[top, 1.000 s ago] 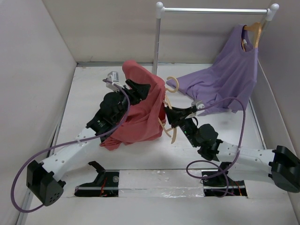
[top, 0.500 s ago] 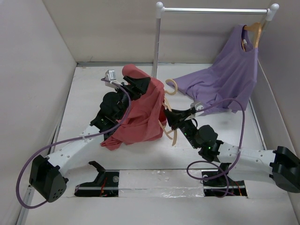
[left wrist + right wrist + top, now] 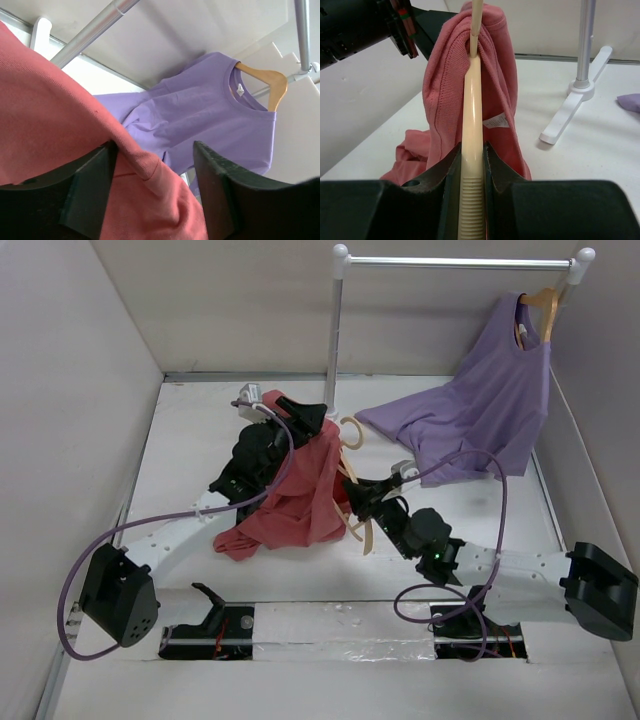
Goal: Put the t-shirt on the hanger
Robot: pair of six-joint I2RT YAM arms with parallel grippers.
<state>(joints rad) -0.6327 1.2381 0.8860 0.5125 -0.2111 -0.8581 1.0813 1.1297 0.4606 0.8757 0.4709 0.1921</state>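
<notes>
The coral-red t-shirt (image 3: 305, 490) hangs in a raised peak at the table's middle, its lower part bunched on the table. My left gripper (image 3: 303, 416) is at the peak; in the left wrist view its jaws (image 3: 155, 147) stand wide apart, with the t-shirt's cloth (image 3: 60, 125) running between them. My right gripper (image 3: 362, 496) is shut on the pale tan hanger (image 3: 352, 512). In the right wrist view the hanger (image 3: 472, 125) runs up between the shut fingers (image 3: 472, 146) into the t-shirt's folds (image 3: 445, 100), near its white label. The hanger's hook (image 3: 352, 430) shows right of the shirt.
A lilac-purple t-shirt (image 3: 480, 410) hangs on a second wooden hanger (image 3: 545, 305) from the clothes rail (image 3: 460, 262) at the back right, its hem resting on the table. The rail's post (image 3: 333, 335) stands just behind the coral shirt; its white foot (image 3: 570, 107) shows in the right wrist view.
My left gripper has moved right and toward the back, while the shirt's peak has sunk a little. My right gripper and the hanger have moved only a little, down and left.
</notes>
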